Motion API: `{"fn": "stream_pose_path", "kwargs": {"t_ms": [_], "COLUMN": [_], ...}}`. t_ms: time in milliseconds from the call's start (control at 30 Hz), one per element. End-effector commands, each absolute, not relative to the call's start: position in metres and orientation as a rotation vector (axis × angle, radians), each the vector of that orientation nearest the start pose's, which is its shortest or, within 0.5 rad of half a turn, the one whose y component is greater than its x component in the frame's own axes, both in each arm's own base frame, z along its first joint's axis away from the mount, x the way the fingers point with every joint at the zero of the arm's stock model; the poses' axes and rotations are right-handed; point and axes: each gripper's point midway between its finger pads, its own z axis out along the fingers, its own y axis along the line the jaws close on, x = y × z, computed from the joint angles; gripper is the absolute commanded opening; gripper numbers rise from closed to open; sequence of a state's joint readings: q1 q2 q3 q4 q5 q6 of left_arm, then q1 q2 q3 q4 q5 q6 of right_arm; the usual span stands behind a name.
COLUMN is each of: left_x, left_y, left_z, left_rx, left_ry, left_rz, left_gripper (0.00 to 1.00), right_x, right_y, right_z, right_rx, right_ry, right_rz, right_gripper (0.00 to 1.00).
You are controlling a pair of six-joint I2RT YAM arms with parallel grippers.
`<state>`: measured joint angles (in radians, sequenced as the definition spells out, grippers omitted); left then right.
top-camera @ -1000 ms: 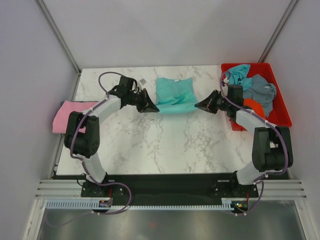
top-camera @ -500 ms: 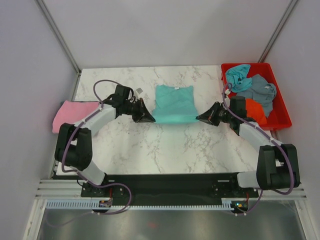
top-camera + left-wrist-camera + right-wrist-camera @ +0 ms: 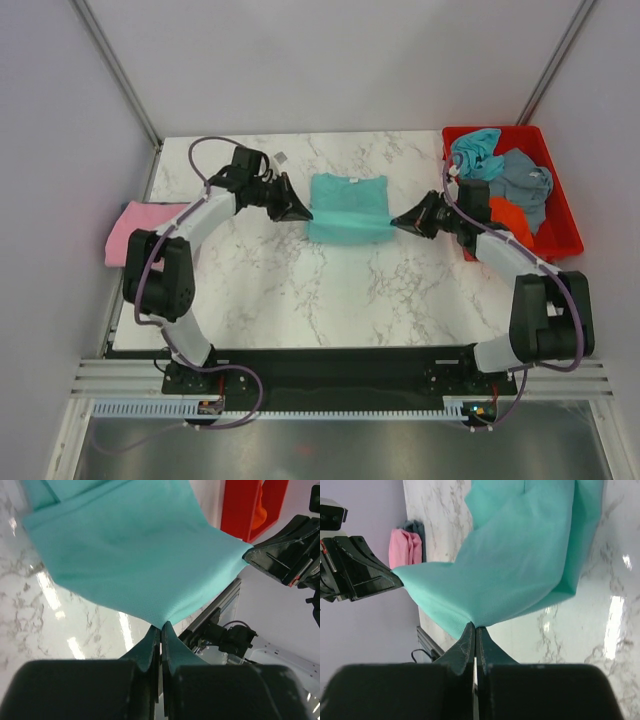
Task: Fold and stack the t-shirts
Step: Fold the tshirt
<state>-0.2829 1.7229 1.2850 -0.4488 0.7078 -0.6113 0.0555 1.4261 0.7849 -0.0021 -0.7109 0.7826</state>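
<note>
A teal-green t-shirt (image 3: 348, 208) lies mid-table at the back. My left gripper (image 3: 308, 216) is shut on its left corner, and my right gripper (image 3: 393, 220) is shut on its right corner. The left wrist view shows the closed left gripper (image 3: 161, 626) pinching a point of the teal cloth (image 3: 135, 555), which hangs lifted off the marble. In the right wrist view, the right gripper (image 3: 475, 626) pinches the teal cloth (image 3: 520, 565) the same way. A folded pink t-shirt (image 3: 135, 228) rests at the left table edge.
A red tray (image 3: 562, 228) at the back right holds a light blue t-shirt (image 3: 475, 150), a grey-blue one (image 3: 520, 180) and an orange one (image 3: 510, 215). Grey walls and metal posts close in the table on the left, right and back.
Both grippers drew the teal t-shirt toward the near side, then carried the held corners back toward the far side, so the cloth doubles over itself.
</note>
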Motion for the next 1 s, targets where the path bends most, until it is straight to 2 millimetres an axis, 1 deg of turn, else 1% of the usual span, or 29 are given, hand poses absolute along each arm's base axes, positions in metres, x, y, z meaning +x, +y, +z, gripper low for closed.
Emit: {"fn": "stream_pose_path", "kwargs": {"t_ms": [0, 33, 67, 100, 133, 167, 200, 233, 267, 300, 333, 367, 400, 433, 467, 500, 533, 567, 600, 633, 667, 700, 767, 800, 867, 900, 933, 967], "left_x": [0.389, 0.405, 0.412, 0.42, 0.433, 0.439, 0.445, 0.458, 0.464, 0.469, 0.48, 0.485, 0.49, 0.499, 0.505, 0.511, 0.52, 0.526, 0.532, 0.542, 0.548, 0.554, 0.567, 0.571, 0.582, 0.585, 0.59, 0.592], "left_y": [-0.24, -0.241, -0.242, -0.243, -0.245, -0.247, -0.248, -0.249, -0.25, -0.252, -0.253, -0.253, -0.254, -0.255, -0.256, -0.255, -0.256, -0.256, -0.255, -0.255, -0.254, -0.254, -0.253, -0.251, -0.245, -0.241, -0.235, -0.232], "left_z": [0.151, 0.16, 0.161, 0.152, 0.164, 0.166, 0.167, 0.17, 0.171, 0.171, 0.169, 0.168, 0.168, 0.172, 0.159, 0.154, 0.158, 0.14, 0.136, 0.139, 0.133, 0.123, 0.119, 0.112, 0.107, 0.106, 0.105, 0.106], "left_rx": [0.034, 0.069, 0.082, 0.088, 0.113, 0.124, 0.131, 0.138, 0.144, 0.148, 0.151, 0.149, 0.153, 0.161, 0.154, 0.152, 0.165, 0.158, 0.153, 0.164, 0.163, 0.163, 0.152, 0.137, 0.095, 0.078, 0.058, 0.049], "left_ry": [2.51, 2.47, 2.46, 2.472, 2.432, 2.42, 2.412, 2.393, 2.384, 2.377, 2.367, 2.364, 2.357, 2.336, 2.354, 2.357, 2.331, 2.356, 2.353, 2.328, 2.327, 2.326, 2.31, 2.316, 2.311, 2.31, 2.307, 2.303], "left_rz": [-1.153, -1.123, -1.106, -1.099, -1.087, -1.08, -1.077, -1.061, -1.054, -1.05, -1.039, -1.032, -1.027, -1.014, -1.003, -0.994, -0.97, -0.954, -0.936, -0.907, -0.892, -0.878, -0.829, -0.803, -0.718, -0.687, -0.622, -0.592], "left_gripper": [0.02, 0.02, 0.02, 0.02, 0.02, 0.02, 0.02, 0.02, 0.02, 0.02, 0.02, 0.02, 0.02, 0.02, 0.02, 0.02, 0.02, 0.02, 0.02, 0.02, 0.02, 0.02, 0.02, 0.02, 0.03, 0.07, 0.28, 0.39], "right_x": [0.387, 0.394, 0.401, 0.412, 0.418, 0.425, 0.437, 0.444, 0.452, 0.465, 0.473, 0.488, 0.496, 0.504, 0.518, 0.526, 0.532, 0.54, 0.55, 0.555, 0.565, 0.569, 0.579, 0.582, 0.589, 0.59, 0.591, 0.593], "right_y": [0.154, 0.154, 0.153, 0.154, 0.154, 0.155, 0.154, 0.154, 0.155, 0.156, 0.156, 0.155, 0.156, 0.156, 0.158, 0.159, 0.161, 0.162, 0.168, 0.17, 0.174, 0.176, 0.179, 0.178, 0.177, 0.176, 0.174, 0.172], "right_z": [0.166, 0.166, 0.157, 0.165, 0.166, 0.156, 0.166, 0.168, 0.158, 0.17, 0.169, 0.169, 0.168, 0.166, 0.163, 0.161, 0.157, 0.138, 0.144, 0.14, 0.13, 0.126, 0.113, 0.111, 0.106, 0.104, 0.104, 0.107], "right_rx": [0.344, 0.343, 0.353, 0.331, 0.328, 0.337, 0.318, 0.313, 0.324, 0.299, 0.294, 0.287, 0.282, 0.279, 0.268, 0.258, 0.25, 0.262, 0.234, 0.23, 0.226, 0.222, 0.227, 0.23, 0.236, 0.241, 0.244, 0.246], "right_ry": [2.148, 2.141, 2.155, 2.135, 2.13, 2.148, 2.119, 2.11, 2.126, 2.09, 2.085, 2.075, 2.071, 2.066, 2.061, 2.058, 2.06, 2.086, 2.066, 2.068, 2.073, 2.075, 2.082, 2.083, 2.081, 2.084, 2.083, 2.074], "right_rz": [1.204, 1.201, 1.195, 1.188, 1.186, 1.187, 1.183, 1.181, 1.182, 1.179, 1.173, 1.166, 1.16, 1.151, 1.148, 1.145, 1.139, 1.135, 1.135, 1.131, 1.122, 1.121, 1.109, 1.102, 1.088, 1.082, 1.073, 1.067], "right_gripper": [0.0, 0.0, 0.0, 0.0, 0.0, 0.0, 0.0, 0.0, 0.0, 0.0, 0.0, 0.0, 0.0, 0.0, 0.0, 0.0, 0.0, 0.0, 0.0, 0.0, 0.0, 0.0, 0.0, 0.0, 0.0, 0.03, 0.08, 0.26]}}
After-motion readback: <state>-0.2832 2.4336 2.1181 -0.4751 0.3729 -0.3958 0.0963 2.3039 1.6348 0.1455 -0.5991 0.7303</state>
